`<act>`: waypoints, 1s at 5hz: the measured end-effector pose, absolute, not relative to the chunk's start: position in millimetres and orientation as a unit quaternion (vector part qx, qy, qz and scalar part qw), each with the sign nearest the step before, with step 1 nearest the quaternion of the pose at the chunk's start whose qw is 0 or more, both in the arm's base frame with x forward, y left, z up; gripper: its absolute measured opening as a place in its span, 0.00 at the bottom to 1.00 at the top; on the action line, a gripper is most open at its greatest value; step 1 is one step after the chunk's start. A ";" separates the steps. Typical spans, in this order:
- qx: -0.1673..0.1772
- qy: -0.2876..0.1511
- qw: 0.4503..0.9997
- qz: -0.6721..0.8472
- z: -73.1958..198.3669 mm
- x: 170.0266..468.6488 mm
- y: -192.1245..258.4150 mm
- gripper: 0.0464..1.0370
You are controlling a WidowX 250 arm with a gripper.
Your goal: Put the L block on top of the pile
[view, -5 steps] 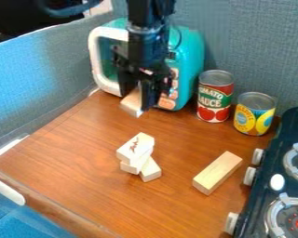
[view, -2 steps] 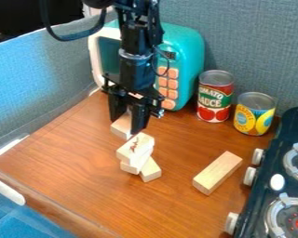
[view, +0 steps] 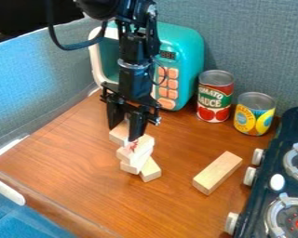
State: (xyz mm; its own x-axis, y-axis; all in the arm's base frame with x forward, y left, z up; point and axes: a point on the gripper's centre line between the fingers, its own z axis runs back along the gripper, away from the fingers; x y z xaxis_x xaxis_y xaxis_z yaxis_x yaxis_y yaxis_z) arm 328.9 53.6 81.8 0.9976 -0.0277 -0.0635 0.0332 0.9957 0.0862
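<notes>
I have the black gripper (view: 125,133) hanging over the middle left of the wooden table (view: 71,172), fingers pointing down. They are partly open, set as wide as the pale L block (view: 118,135) they have hold of. Part of that block is hidden by the fingers, so I cannot make out its full shape or any letter on it.

The L block is at the far left side of the pile (view: 134,163), right beside its upper end; I cannot tell whether they touch. The finger on the right overlaps the far edge of the top block (view: 141,145), which has a red mark. The pile is a small, crooked stack, with its bottom block (view: 151,171) jutting out toward the near right.

A stretch of tabletop separates the pile from a loose block (view: 217,172) on the right, lying flat at a slant. Beyond that, the black stove (view: 269,162) bounds the right side, its knobs facing the table. At the far side, a teal toy microwave (view: 189,60) stands behind the arm; to its right are a red can (view: 215,102) and a yellow-and-blue can (view: 254,116), both upright. Blue-grey panels (view: 251,42) close off the far and left sides. The table's near left edge runs diagonally, with bare wood between it and the pile.
</notes>
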 end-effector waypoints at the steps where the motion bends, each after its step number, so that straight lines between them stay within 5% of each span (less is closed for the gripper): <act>1: 0.040 0.041 0.998 -0.019 73.8 331.5 53.3 0.51; 4: 0.036 0.041 0.998 -0.015 64.7 339.6 54.3 0.51; 5: 0.035 0.044 0.998 -0.015 59.4 343.7 55.4 0.58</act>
State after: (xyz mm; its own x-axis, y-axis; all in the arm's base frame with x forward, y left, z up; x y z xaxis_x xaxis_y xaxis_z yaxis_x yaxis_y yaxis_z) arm 343.7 55.4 59.4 0.9958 -0.0260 -0.0880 0.0321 0.9971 0.0687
